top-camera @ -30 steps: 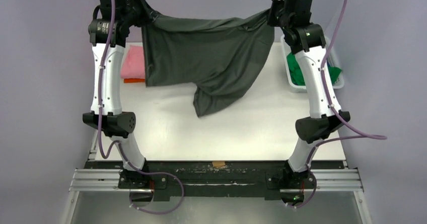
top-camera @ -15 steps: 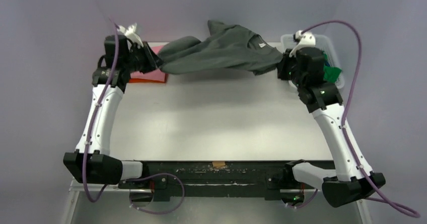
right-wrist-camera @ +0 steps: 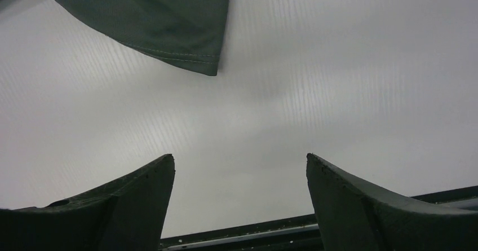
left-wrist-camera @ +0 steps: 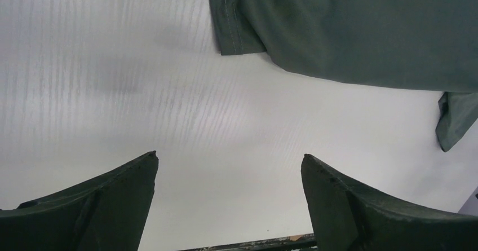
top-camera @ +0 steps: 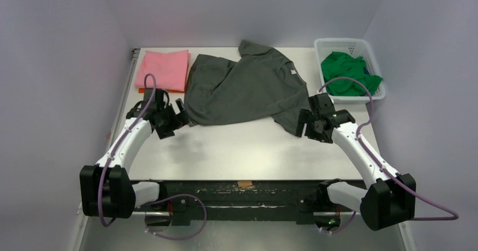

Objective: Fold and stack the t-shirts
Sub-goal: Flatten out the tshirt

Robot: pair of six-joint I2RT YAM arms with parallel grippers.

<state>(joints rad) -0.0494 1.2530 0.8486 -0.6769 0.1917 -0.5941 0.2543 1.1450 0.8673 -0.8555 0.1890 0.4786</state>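
Note:
The dark charcoal-grey t-shirt (top-camera: 242, 87) lies spread and rumpled on the white table (top-camera: 237, 149), its collar toward the back right. My left gripper (top-camera: 176, 115) stands open just off the shirt's near left corner, with nothing between its fingers. In the left wrist view the left gripper (left-wrist-camera: 228, 156) hovers over bare table, with the shirt's hem (left-wrist-camera: 349, 31) beyond it. My right gripper (top-camera: 306, 124) is open at the near right corner. In the right wrist view the right gripper (right-wrist-camera: 239, 156) is empty, with the shirt's corner (right-wrist-camera: 152, 20) ahead.
A folded pink t-shirt (top-camera: 163, 69) lies at the back left with an orange edge (top-camera: 144, 91) showing under it. A white lattice basket (top-camera: 324, 43) at the back right holds a crumpled green t-shirt (top-camera: 346, 73). Walls close in on three sides.
Both arms swung the hanging shirt forward and down onto the table, then let go. Both grippers opened and now sit low at its near corners.

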